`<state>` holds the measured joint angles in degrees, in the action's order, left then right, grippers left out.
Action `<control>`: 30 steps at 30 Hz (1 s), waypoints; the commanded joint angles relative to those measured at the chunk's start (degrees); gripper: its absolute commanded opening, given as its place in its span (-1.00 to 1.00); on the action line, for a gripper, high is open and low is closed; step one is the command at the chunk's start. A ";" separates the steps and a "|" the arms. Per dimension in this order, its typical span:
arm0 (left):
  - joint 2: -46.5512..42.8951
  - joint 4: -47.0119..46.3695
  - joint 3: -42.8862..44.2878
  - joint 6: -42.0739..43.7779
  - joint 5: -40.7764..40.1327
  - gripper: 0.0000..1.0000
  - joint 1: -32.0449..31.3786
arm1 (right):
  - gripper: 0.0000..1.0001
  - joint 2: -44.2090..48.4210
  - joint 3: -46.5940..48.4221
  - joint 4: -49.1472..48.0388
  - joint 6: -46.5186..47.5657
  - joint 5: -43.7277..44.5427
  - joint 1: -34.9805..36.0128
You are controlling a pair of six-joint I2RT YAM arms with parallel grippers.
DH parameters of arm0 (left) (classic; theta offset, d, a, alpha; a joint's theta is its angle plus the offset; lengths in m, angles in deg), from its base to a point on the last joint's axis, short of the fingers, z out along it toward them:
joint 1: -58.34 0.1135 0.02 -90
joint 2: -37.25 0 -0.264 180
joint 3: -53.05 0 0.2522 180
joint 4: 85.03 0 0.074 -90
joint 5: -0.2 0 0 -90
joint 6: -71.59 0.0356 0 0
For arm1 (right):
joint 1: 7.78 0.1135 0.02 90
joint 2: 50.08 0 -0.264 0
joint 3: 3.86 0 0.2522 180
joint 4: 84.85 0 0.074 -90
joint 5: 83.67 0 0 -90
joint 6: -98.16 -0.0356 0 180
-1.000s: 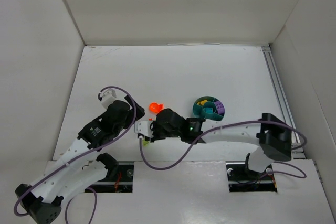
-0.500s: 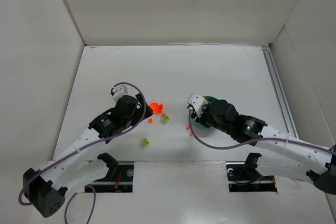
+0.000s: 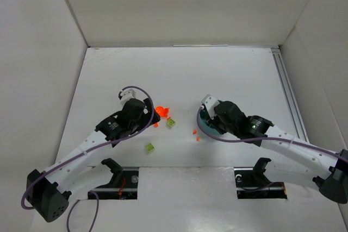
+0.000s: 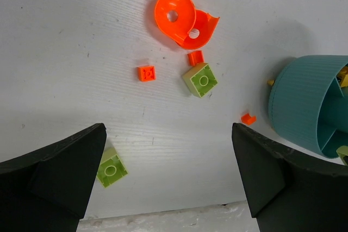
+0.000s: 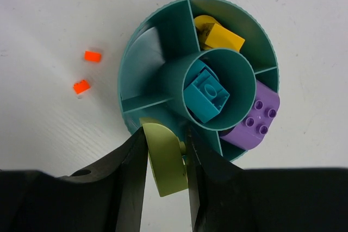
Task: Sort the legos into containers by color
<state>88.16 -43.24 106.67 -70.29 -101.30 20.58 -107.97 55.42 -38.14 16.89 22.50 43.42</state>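
The jaws of the right gripper (image 5: 166, 137) were found clenched on a lime green rounded piece (image 5: 165, 164), which was held at the near rim of the round teal dish (image 5: 174, 31); whether it touched that rim could not be told. Just beyond it, a teal brick (image 5: 206, 95) was lodged in the centre cup (image 5: 239, 74). A purple brick (image 5: 253, 117) was seated in the wedge to the right, and yellow pieces (image 5: 218, 36) were gathered in the far wedge. Two tiny orange bits (image 5: 92, 56) were scattered on the white table (image 5: 54, 14) to the left of the dish, apart from it. The jaws of the left gripper (image 4: 167, 131) were held released and wide apart over the table. Nearest them, a lime green brick (image 4: 111, 169) was laid just beside one finger (image 4: 54, 183). Farther out, one of the orange bits was seen near the dish's outer wall. Beyond it, a second lime green brick (image 4: 200, 80) was seen with a small orange piece (image 4: 195, 57) close against its far corner and a square orange plate (image 4: 146, 73) to its left. Farthest of all, a round orange piece (image 4: 182, 20) was laid. In the top view the dish was largely hidden under the right gripper, and the two grippers were placed well apart.
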 commanded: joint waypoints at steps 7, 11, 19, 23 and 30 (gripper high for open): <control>0.06 -1.40 -0.22 1.52 0.17 1.00 0.14 | -0.45 -1.96 3.52 0.45 -1.52 2.82 -0.31; 0.59 -1.40 -0.22 1.52 0.17 1.00 0.14 | -0.40 -3.28 4.05 0.45 -1.52 2.82 -0.31; 0.59 -1.40 -0.22 2.04 0.17 1.00 0.14 | -0.37 -4.51 5.72 2.29 -1.00 2.82 -0.31; 0.59 -1.40 -0.22 2.04 0.17 1.00 0.14 | -0.37 -5.83 6.95 4.05 -1.00 3.35 -0.31; 0.59 -1.40 -0.22 2.57 0.17 1.00 0.14 | -0.35 -9.25 10.12 6.43 1.11 4.32 -0.31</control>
<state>88.93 -43.48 106.67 -68.69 -100.93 20.58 -116.67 62.00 -33.22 17.15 24.97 43.27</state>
